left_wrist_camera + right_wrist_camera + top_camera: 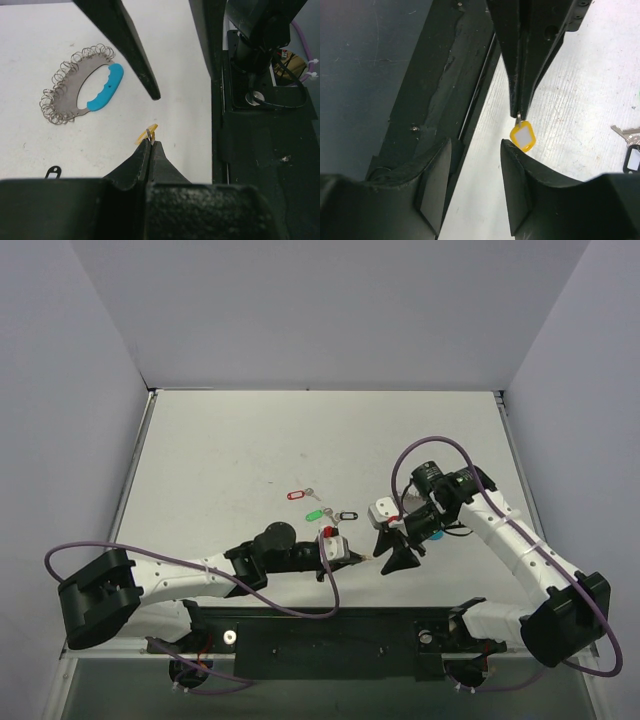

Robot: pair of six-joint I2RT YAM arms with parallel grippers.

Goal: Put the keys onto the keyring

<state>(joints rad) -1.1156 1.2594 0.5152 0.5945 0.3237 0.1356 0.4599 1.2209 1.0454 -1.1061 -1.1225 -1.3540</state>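
Observation:
My left gripper (362, 556) is shut on the metal end of the yellow-tagged key (522, 136), holding it well above the table. The tag also shows at my fingertips in the left wrist view (147, 134). My right gripper (476, 145) is open and empty; its jaws stand part open right beside the yellow tag, facing the left gripper's tip (398, 548). The keyring (82, 85), a curved metal plate edged with small rings, with a blue handle, lies flat on the table beyond the right gripper's fingers. The red-tagged (294, 494), green-tagged (315, 513) and black-tagged (347, 515) keys lie loose on the table.
The black base plate (330, 635) runs along the near table edge, close beside both grippers (420, 75). The black-tagged key (632, 157) lies at the right wrist view's right edge. Purple cables loop off both arms. White walls enclose the table.

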